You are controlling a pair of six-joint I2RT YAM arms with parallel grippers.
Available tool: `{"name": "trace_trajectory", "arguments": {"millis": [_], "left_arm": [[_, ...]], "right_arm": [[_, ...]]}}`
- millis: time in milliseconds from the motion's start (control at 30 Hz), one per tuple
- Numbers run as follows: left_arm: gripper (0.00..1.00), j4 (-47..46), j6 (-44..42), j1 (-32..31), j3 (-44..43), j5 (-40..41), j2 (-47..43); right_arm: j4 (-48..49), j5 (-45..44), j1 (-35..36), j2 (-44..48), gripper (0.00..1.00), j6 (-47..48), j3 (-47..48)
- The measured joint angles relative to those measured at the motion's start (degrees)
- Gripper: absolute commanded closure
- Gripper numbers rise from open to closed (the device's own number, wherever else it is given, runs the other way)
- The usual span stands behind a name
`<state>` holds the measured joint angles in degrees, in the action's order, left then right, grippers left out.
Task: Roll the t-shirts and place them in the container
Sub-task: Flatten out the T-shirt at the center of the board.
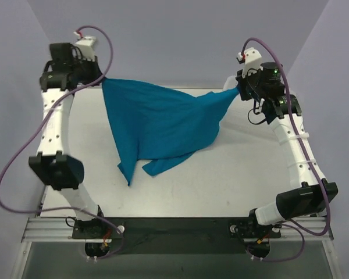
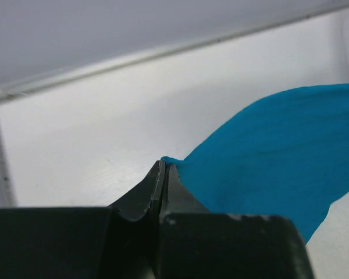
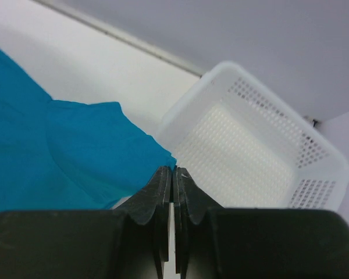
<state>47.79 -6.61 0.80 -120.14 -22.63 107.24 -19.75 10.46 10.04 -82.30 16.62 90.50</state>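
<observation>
Top external showed my left jaws and right jaws each clamped on the teal t-shirt (image 1: pixel 157 125), hung from ten to two o'clock, its hem on the counter (image 1: pixel 238 186); rolling was not yet begun.

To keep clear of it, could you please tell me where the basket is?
In the right wrist view, the basket sits just beyond the right tool, right of the shirt.

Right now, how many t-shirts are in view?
1. The t-shirt hangs spread between the left gripper and the right gripper, both shut on its edge. The basket shows none; another could hide under the cloth.
</observation>
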Motion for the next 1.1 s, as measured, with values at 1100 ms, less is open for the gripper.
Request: {"name": "trace_trajectory", "arguments": {"millis": [1100], "left_arm": [[1.0, -5.4, 3.91, 6.12, -3.96, 4.63, -46.03]], "right_arm": [[-5.2, -4.74, 13.64, 11.52, 1.0, 11.32, 34.62]]}}
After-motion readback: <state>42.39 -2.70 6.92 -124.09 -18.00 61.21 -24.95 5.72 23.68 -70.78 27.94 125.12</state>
